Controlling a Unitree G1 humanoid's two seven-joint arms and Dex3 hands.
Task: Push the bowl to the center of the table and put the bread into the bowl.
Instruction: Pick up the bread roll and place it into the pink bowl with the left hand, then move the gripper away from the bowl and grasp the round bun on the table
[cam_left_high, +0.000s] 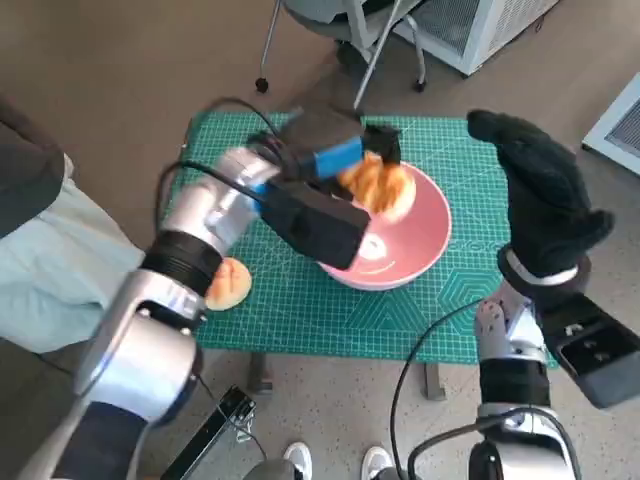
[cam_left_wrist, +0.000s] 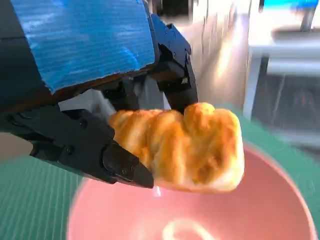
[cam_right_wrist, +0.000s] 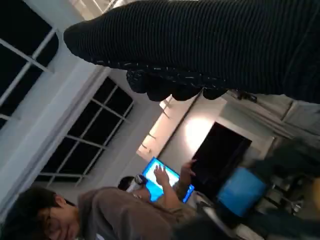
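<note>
A pink bowl (cam_left_high: 415, 245) stands near the middle of the green mat (cam_left_high: 300, 300). My left hand (cam_left_high: 335, 160) holds a golden piece of bread (cam_left_high: 380, 188) just above the bowl's inside. In the left wrist view the bread (cam_left_wrist: 187, 147) is pinched between the black fingers (cam_left_wrist: 95, 150), with the pink bowl (cam_left_wrist: 270, 205) right beneath it. A second bread roll (cam_left_high: 228, 284) lies on the mat near its left front edge, beside my left forearm. My right hand (cam_left_high: 540, 195) is raised to the right of the bowl, its fingers apart and holding nothing.
The mat covers the small table. A chair base (cam_left_high: 345, 30) with wheels stands on the floor beyond the table. A person's clothing (cam_left_high: 40, 250) shows at the left edge. People (cam_right_wrist: 115, 210) and a lit screen (cam_right_wrist: 162, 177) appear in the right wrist view.
</note>
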